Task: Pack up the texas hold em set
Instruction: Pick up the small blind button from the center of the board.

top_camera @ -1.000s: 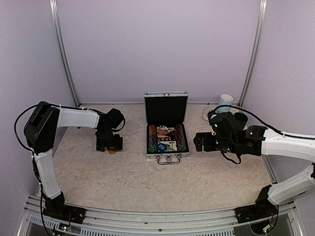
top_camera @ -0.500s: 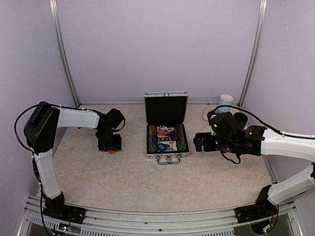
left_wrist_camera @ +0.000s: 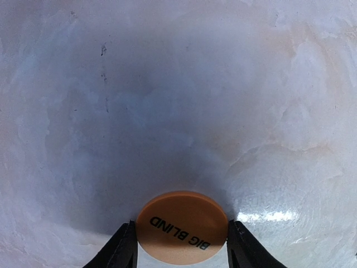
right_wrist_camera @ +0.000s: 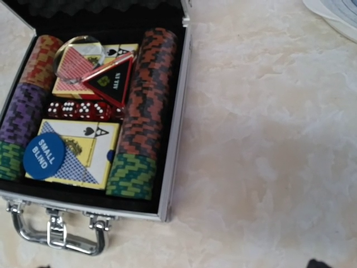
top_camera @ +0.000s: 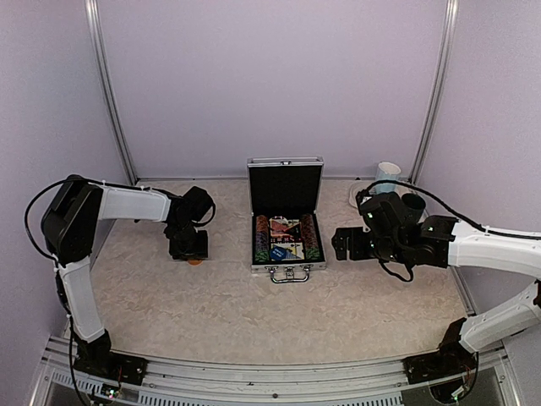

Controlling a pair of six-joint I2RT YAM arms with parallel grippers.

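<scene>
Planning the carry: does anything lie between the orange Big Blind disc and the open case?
Nothing visible does. The orange disc sits between the fingers of the left tool, and only bare table runs from there to the case, whose lid stands open.

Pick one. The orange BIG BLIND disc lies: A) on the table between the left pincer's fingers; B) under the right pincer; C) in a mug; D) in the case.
A: the orange BIG BLIND disc sits on the table between the fingers of the left pincer.
</scene>
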